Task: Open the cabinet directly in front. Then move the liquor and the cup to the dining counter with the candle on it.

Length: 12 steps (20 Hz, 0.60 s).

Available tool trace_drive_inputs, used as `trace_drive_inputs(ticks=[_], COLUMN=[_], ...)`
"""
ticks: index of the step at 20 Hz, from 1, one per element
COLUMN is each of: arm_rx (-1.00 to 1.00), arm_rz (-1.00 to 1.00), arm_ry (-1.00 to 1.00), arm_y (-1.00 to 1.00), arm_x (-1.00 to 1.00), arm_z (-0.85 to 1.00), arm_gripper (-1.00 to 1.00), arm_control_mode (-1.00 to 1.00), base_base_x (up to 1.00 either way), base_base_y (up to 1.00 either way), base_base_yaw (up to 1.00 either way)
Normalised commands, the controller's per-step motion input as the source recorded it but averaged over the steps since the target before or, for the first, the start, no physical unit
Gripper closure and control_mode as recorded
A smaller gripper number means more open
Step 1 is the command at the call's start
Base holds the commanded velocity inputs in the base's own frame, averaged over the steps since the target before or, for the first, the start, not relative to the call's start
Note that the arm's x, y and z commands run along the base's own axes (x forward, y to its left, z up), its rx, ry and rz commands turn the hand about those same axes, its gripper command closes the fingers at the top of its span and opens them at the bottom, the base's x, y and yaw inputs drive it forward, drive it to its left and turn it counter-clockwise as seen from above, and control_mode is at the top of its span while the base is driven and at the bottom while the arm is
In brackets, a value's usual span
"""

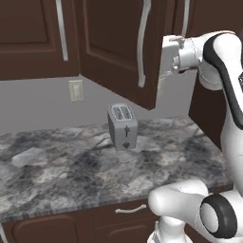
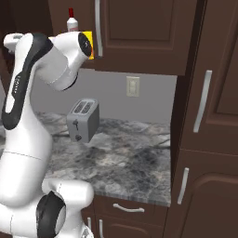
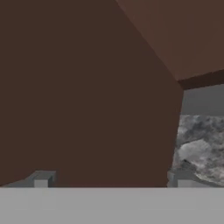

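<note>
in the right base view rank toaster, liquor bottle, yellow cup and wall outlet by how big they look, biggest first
1. toaster, clearly the largest.
2. wall outlet.
3. liquor bottle and yellow cup: both are partly hidden behind the arm and sit farther back, so I can't rank them against each other.

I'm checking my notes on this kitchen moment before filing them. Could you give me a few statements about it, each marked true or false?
1. The cabinet door stands swung open. True.
2. The toaster lies on its side. False: it stands upright on the marbled counter.
3. The liquor has a red cap. True.
4. The gripper is shut on the cup. False: its jaws stand open by the door, holding nothing.
5. An outlet sits on the wall. True.
</note>
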Motion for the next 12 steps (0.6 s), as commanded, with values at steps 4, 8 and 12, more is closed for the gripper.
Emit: trace_drive_inputs(ticks=[4, 8, 12], arm_rx=[0.02, 0.09, 0.22], arm_rz=[-0.22, -0.22, -0.14], arm_ry=[-0.30, -0.11, 0.06], arm_y=[1.00, 1.00, 1.00], arm_x=[-0.48, -0.08, 0.05], arm_z=[-0.38, -0.59, -0.43], arm_gripper=[-1.00, -1.00, -1.00], arm_control_mode=[-1.00, -1.00, -1.00], base_base_x=[0.00, 0.00, 0.00], base_base_y=[0.00, 0.00, 0.00], base_base_yaw=[0.00, 0.00, 0.00])
